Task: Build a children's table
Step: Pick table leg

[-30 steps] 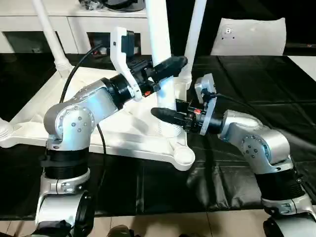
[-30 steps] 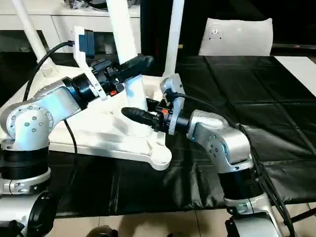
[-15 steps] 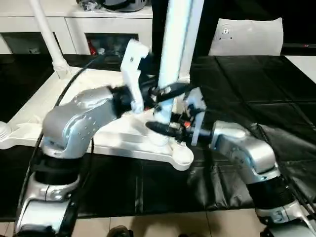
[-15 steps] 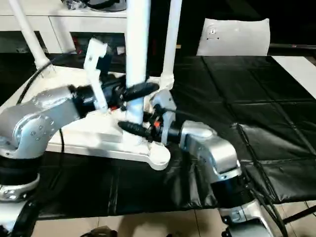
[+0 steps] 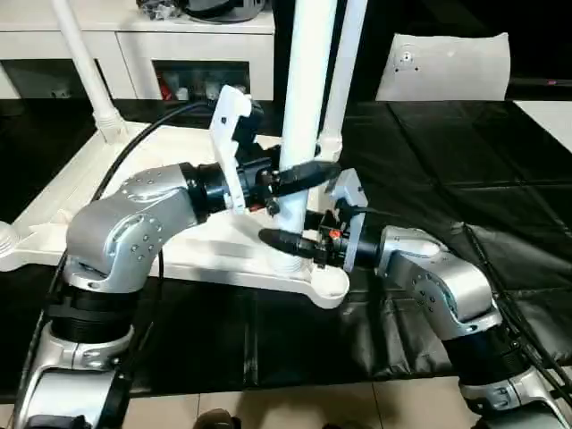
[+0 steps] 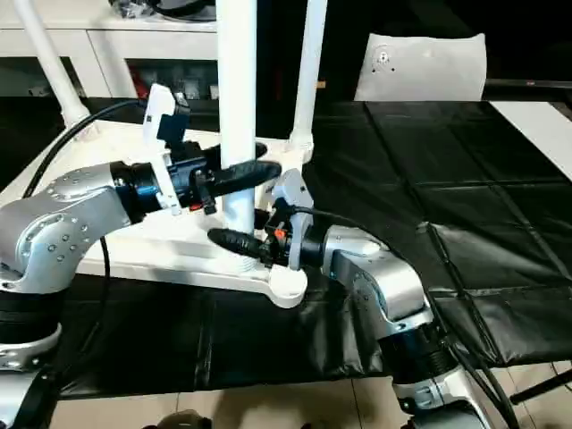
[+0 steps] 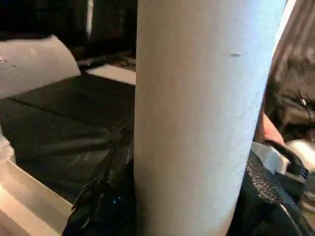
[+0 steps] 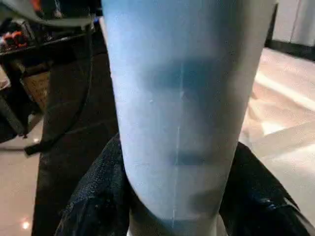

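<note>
Well, the children's table is more than halfway together, as far as I can judge from here. The square top (image 5: 192,255) lies upside down on the black mat (image 5: 447,161), ribbed side up, with two legs standing in its far corner sockets: one at the far left (image 5: 85,67) and one at the far right (image 5: 344,71). The leg now in hand (image 5: 304,98) stands upright over the near right part of the top, its foot down at a socket just behind the round corner knob (image 5: 329,284); whether it is fully seated I cannot tell, since the grippers hide the joint. Both grippers clamp this leg: the left gripper (image 5: 299,176) has its black fingers about half spread around the shaft higher up, and the right gripper (image 5: 286,239) holds it the same way lower down, close to the socket. The wrist views confirm it, with dark pads (image 7: 106,196) pressed against either side of the white shaft. The near left corner socket (image 5: 7,237) looks bare, so I reckon a fourth leg remains to be fitted after this one, and then the table needs turning over. Behind stand a white cabinet (image 5: 134,45) and a white chair back (image 5: 442,64).
</note>
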`<state>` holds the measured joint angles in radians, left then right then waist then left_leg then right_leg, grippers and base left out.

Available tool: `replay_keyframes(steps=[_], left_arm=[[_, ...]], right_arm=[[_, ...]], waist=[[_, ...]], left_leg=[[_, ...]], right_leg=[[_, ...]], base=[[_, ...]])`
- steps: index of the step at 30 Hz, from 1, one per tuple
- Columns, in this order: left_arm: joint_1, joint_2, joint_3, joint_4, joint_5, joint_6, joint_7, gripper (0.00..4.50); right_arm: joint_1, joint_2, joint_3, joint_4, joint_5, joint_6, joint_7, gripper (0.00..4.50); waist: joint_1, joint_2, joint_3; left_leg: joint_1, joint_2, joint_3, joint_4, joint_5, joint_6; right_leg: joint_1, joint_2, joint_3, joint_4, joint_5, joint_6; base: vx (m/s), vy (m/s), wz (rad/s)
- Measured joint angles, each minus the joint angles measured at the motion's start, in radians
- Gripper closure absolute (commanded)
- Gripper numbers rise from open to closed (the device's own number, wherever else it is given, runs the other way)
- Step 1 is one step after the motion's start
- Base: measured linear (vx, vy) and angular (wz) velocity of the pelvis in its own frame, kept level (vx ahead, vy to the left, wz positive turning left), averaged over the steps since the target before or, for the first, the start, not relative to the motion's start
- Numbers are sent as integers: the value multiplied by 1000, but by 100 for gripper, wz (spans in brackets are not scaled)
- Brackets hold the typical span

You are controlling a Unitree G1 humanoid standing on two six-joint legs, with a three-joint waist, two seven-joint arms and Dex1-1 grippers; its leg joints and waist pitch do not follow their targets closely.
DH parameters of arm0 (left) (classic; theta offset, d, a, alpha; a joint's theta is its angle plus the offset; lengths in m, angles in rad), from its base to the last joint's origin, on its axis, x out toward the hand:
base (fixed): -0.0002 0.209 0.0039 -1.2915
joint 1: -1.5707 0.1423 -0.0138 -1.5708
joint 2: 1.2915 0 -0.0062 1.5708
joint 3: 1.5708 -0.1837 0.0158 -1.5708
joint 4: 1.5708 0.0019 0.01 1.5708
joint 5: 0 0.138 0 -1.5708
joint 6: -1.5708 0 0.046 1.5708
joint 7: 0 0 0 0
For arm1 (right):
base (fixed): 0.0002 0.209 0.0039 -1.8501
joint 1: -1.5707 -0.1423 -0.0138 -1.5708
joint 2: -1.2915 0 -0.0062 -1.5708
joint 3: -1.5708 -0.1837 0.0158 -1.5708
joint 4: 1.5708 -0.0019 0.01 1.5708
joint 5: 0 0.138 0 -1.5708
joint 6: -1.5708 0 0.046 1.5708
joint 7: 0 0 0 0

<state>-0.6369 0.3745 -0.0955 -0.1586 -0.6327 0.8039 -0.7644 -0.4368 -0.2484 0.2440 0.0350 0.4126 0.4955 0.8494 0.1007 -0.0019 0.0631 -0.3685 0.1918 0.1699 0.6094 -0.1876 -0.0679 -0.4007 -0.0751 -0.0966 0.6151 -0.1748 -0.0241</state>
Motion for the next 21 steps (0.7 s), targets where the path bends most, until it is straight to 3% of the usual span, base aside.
replay_keyframes(steps=[3,6,9,10,14,15,18,21], left_arm=[[3,-28,-2,3,0,-7,-19,191],[3,-57,0,15,0,-36,-17,152],[3,-80,0,21,1,-45,-6,142],[6,-83,-3,21,3,-51,-5,111],[41,-101,-8,18,-1,-69,-6,103],[53,-110,-2,14,-11,-69,-10,75],[81,-131,33,8,-64,-62,-19,62],[101,-192,114,13,-167,-48,-19,36]], right_arm=[[14,-1,-5,3,0,-20,-1,259],[16,3,-15,4,-7,-44,-6,259],[24,17,-21,12,-25,-74,-40,259],[34,29,-21,16,-34,-91,-50,259],[54,52,-17,33,-42,-107,-74,259],[58,59,-14,32,-43,-107,-74,259],[64,73,-12,28,-34,-109,-74,259],[56,80,-16,13,-18,-111,-74,259]], waist=[[-1,0,0],[-5,0,0],[-10,1,0],[-11,1,0],[-13,1,-1],[-14,1,-1],[-13,1,-1],[-12,1,-1]], left_leg=[[0,0,0,0,0,0],[0,0,0,0,0,0],[1,0,0,0,0,0],[1,0,0,0,0,0],[1,0,0,0,0,0],[0,0,0,0,0,0],[1,0,0,-1,0,0],[0,0,0,0,0,0]], right_leg=[[0,0,0,0,0,0],[1,0,0,0,0,0],[1,0,0,0,0,0],[1,0,0,0,0,0],[0,0,0,-1,0,0],[0,0,0,-1,0,0],[0,0,0,0,0,0],[0,0,0,-1,1,-1]], base=[[0,0,0],[0,0,0],[0,0,0],[0,0,0],[0,0,0],[0,0,0],[0,0,0],[0,0,0]])
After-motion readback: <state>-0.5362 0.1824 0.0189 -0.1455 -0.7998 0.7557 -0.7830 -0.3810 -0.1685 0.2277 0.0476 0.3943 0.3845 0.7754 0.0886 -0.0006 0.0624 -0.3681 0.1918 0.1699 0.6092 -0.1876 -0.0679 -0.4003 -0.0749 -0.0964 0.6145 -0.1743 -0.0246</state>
